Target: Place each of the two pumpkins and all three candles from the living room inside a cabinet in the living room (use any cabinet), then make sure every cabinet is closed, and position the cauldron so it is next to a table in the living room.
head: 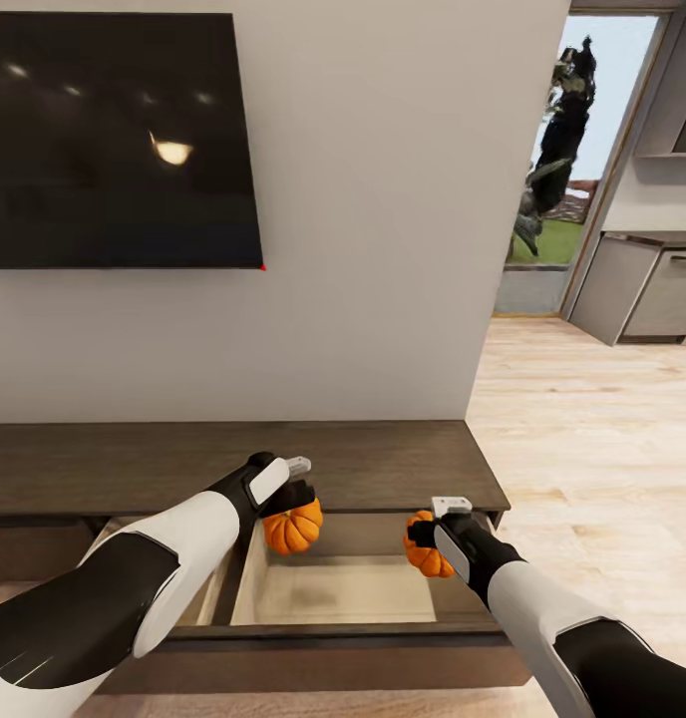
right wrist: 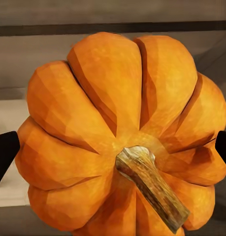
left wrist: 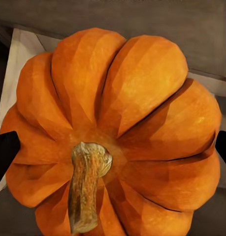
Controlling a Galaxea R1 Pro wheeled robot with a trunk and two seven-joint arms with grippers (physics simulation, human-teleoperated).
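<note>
In the head view my left gripper (head: 291, 511) is shut on an orange pumpkin (head: 292, 528), held above the open drawer (head: 333, 588) of the long dark-brown cabinet (head: 223, 464). My right gripper (head: 428, 543) is shut on the second pumpkin (head: 426, 548), over the drawer's right end. The left wrist view has its pumpkin (left wrist: 117, 132) close up, stem toward the camera, black fingertips (left wrist: 4, 150) at both sides. In the right wrist view the other pumpkin (right wrist: 122, 132) sits the same way between the fingertips (right wrist: 3, 147). The drawer's pale tan interior looks bare.
A dark television (head: 119, 140) hangs on the white wall above the cabinet. Light wood floor (head: 592, 449) stretches to the right toward grey kitchen units (head: 647, 294) and a doorway (head: 572, 160) to the outside. The cabinet's left drawer front (head: 34, 548) is shut.
</note>
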